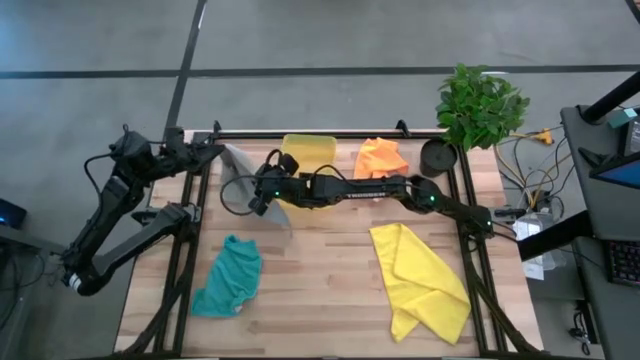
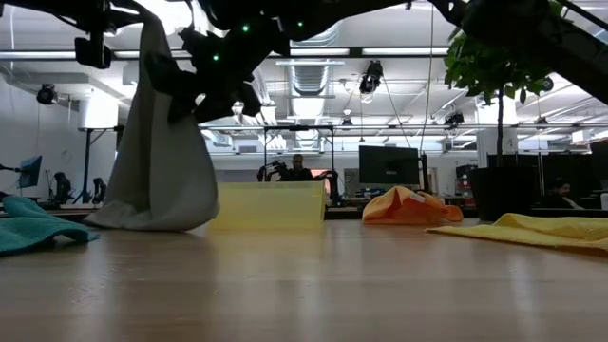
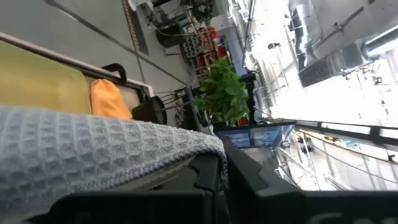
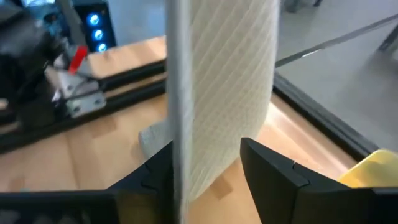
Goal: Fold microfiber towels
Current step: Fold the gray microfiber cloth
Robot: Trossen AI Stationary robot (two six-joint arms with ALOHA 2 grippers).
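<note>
High view: right gripper [image 1: 262,196] sits at the hanging light grey towel [image 1: 250,185], fingers [image 4: 273,171] spread either side of the cloth, not yet pinching. Left gripper [image 1: 215,150] is clamped on the towel's upper corner, holding it lifted off the table [image 1: 320,290]. Teal towel [image 1: 228,278] lies front left, yellow towel [image 1: 420,280] front right, orange towel [image 1: 380,158] at back beside yellow tray [image 1: 308,152].
</note>
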